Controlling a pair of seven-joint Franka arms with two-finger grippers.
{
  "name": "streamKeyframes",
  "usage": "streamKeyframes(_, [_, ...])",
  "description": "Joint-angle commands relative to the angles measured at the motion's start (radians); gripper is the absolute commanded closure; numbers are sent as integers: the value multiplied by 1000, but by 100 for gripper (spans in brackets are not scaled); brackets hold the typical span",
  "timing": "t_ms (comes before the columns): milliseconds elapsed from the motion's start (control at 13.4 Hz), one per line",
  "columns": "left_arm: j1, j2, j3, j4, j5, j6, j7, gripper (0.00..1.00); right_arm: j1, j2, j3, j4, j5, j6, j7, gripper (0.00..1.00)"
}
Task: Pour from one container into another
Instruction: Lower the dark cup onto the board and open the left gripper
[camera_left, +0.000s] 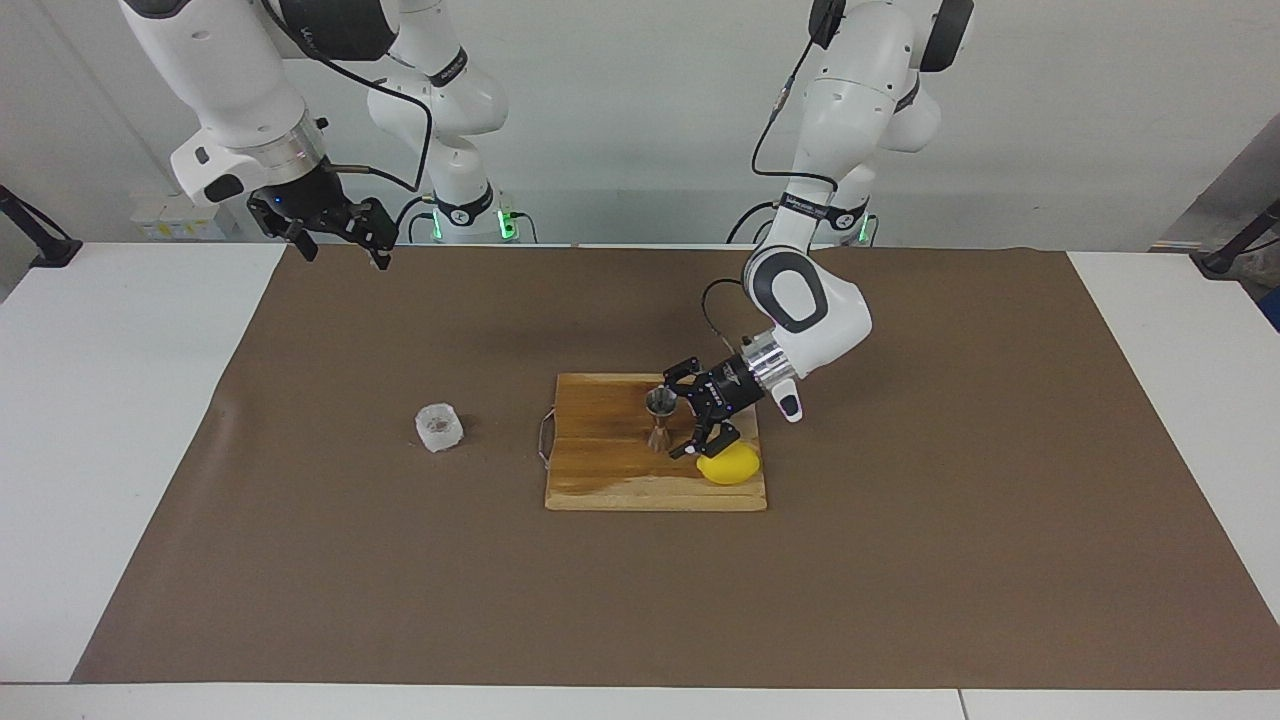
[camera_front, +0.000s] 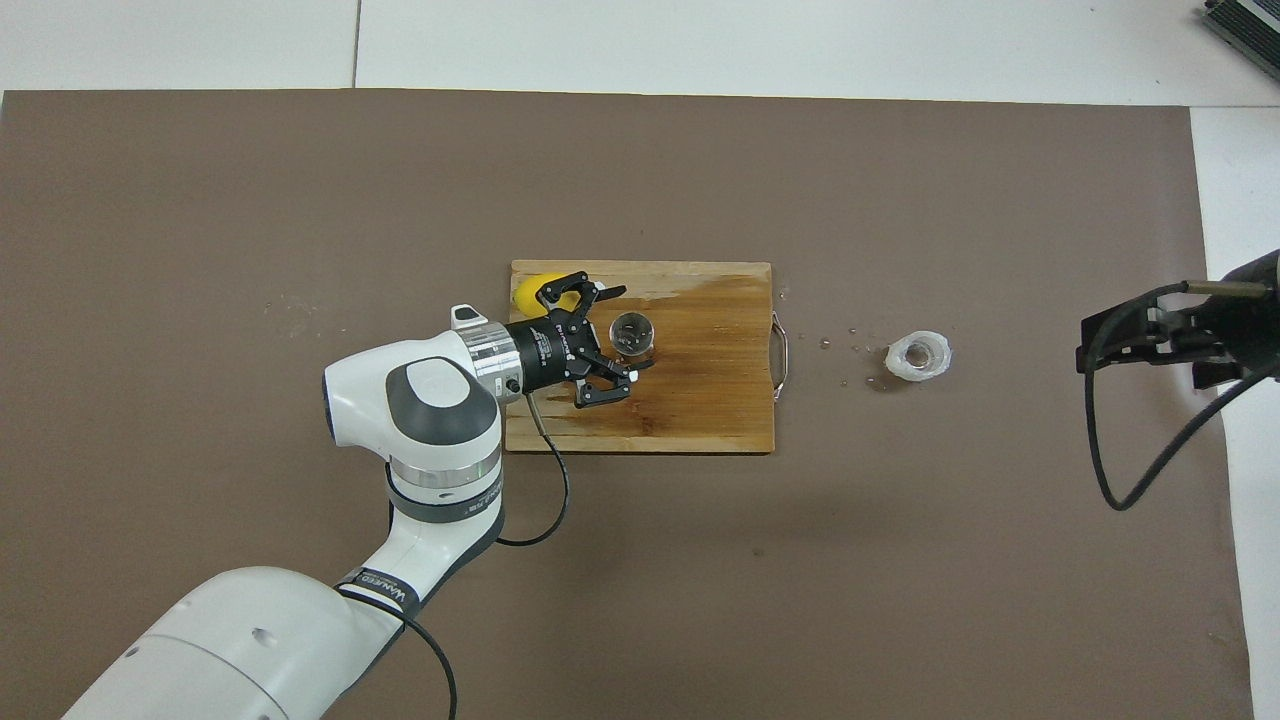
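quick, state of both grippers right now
Left gripper: open beside the jigger on the cutting board, holding nothing.
Right gripper: raised, waiting, holding nothing; fingers open.

**Board at mid-surface, cup apart toward the right arm's end**

A paper mat (camera_left: 900, 560) covers most of the surface (camera_left: 130, 450). A cutting board (camera_left: 620, 480) lies on the mat near its middle, its wire handle (camera_front: 781, 355) pointing toward the right arm's end. On the board stands a jigger (camera_left: 659, 420), upright. A lemon (camera_left: 730, 466) rests at the board's corner toward the left arm's end, farther from the robots than the jigger. The left gripper (camera_left: 690, 415) sits low over the board, its jaws spread beside the jigger, one finger over the lemon. A plastic cup (camera_left: 439, 427) stands on the mat, well apart from the board, toward the right arm's end. The right gripper (camera_left: 340, 245) hangs high over the mat, toward the right arm's end.
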Motion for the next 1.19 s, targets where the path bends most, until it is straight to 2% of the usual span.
streamKeyframes(0, [19,-38,3,-22,68,-11,3,0,-6,4,-1,7,2,-12,-13,0])
streamKeyframes(372, [44,-152,13,-87,310,-6,-2,0,-6,4,-1,7,2,-12,-13,0])
streamKeyframes(521, [65,-180,13,-99,370,-10,-2,0,-6,4,-1,7,2,-12,-13,0])
streamKeyframes(893, [119,-190,27,-61,672,-13,11,0,-12,4,-5,7,2,-12,-13,0])
streamKeyframes(1117, [154,-183,27,-6,931,-40,18,0,-7,-6,1,7,4,-26,-41,0])
